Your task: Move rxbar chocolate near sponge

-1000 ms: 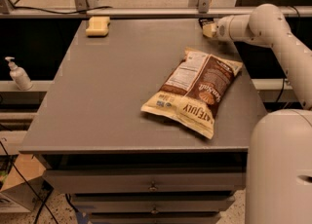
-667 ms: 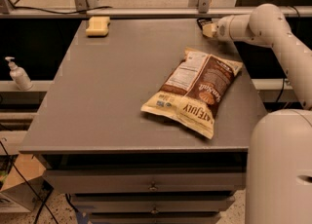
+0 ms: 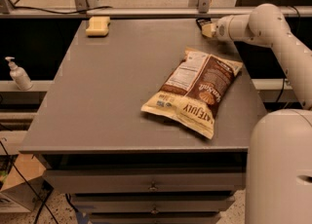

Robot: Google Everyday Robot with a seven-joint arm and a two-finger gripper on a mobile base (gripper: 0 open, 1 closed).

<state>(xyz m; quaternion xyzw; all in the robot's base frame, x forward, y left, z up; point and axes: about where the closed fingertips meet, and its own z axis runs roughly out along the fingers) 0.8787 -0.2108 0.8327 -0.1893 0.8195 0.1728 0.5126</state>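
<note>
The sponge point(image 3: 98, 26) is a pale yellow block lying at the table's back left corner. My gripper point(image 3: 205, 28) reaches in from the right and sits low at the table's back right edge. A small dark sliver at its tip looks like the rxbar chocolate point(image 3: 201, 21); the gripper hides most of it. I cannot tell whether the gripper holds it. About a third of the frame's width lies between the gripper and the sponge.
A large cream-and-brown chip bag point(image 3: 197, 89) lies on the grey table point(image 3: 97, 101), right of centre. A white pump bottle point(image 3: 18, 74) stands on a ledge to the left. A metal rail point(image 3: 146, 11) runs behind the table. My white base point(image 3: 280, 169) fills the lower right.
</note>
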